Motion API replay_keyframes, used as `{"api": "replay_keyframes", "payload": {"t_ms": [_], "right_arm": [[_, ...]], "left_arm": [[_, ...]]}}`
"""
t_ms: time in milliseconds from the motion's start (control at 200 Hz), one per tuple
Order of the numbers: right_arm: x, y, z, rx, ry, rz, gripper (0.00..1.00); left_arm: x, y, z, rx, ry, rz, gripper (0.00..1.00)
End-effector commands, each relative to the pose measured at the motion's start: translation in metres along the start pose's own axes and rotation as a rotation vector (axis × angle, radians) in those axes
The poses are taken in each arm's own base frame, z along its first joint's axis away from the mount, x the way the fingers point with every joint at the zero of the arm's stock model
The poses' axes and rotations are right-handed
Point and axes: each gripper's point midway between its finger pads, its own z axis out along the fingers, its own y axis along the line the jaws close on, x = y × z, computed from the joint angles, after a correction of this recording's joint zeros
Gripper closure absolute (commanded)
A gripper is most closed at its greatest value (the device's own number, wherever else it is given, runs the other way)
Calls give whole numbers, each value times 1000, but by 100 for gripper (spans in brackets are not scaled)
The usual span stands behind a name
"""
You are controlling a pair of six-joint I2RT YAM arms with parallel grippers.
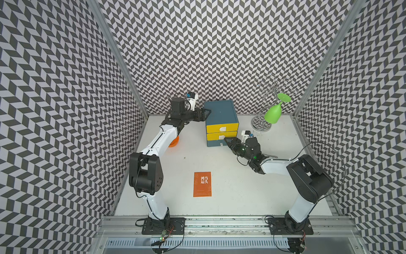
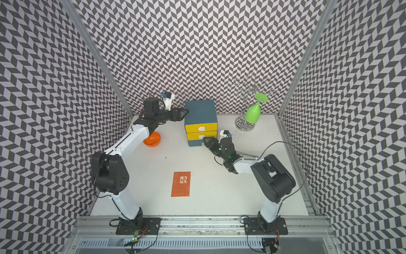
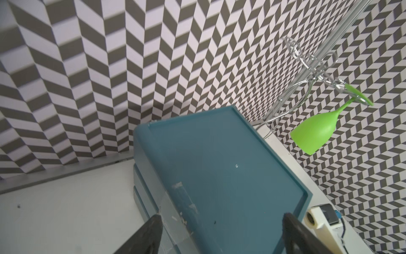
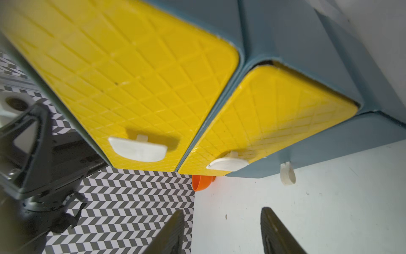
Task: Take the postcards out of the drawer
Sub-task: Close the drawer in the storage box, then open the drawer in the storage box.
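The orange card (image 1: 202, 184) lies flat on the worktop (image 1: 241, 193), out in front of the cabinet (image 1: 219, 110) and well apart from it, white characters up

The left fingers (image 1: 206, 112) stand wide apart and empty at the cabinet's upper left edge; the left wrist view looks down over its teal top

The right fingers (image 1: 228, 140) are partly parted, nothing between them, just in front of the lower yellow drawer (image 4: 274, 123), near its white pull (image 4: 228, 164) but not on it

That drawer and the upper yellow drawer (image 4: 131, 77) sit pushed in, or nearly so

An orange bowl (image 2: 152, 139) lies beside the left arm; a green glass (image 1: 273, 114) hangs upside down on a wire rack (image 1: 261, 126)
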Motion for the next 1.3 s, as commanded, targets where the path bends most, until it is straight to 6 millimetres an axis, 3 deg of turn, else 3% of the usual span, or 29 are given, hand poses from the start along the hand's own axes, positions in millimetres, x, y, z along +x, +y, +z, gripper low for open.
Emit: {"api": "replay_keyframes", "payload": {"t_ms": [0, 155, 270, 586, 1297], "right_arm": [[-2, 11, 2, -97, -5, 49, 42], [-3, 8, 7, -120, -19, 112, 41], [-3, 6, 14, -138, -20, 156, 41], [-2, 2, 30, -139, -54, 208, 41], [-10, 2, 49, -179, -96, 258, 43]], "left_arm": [[-35, -20, -17, 17, -121, 73, 13], [-36, -53, 0, 121, -131, 149, 13], [-26, -62, 19, 160, -98, 162, 13], [5, -44, 55, 165, -20, 152, 14], [46, -32, 80, 133, 67, 152, 14]]}}
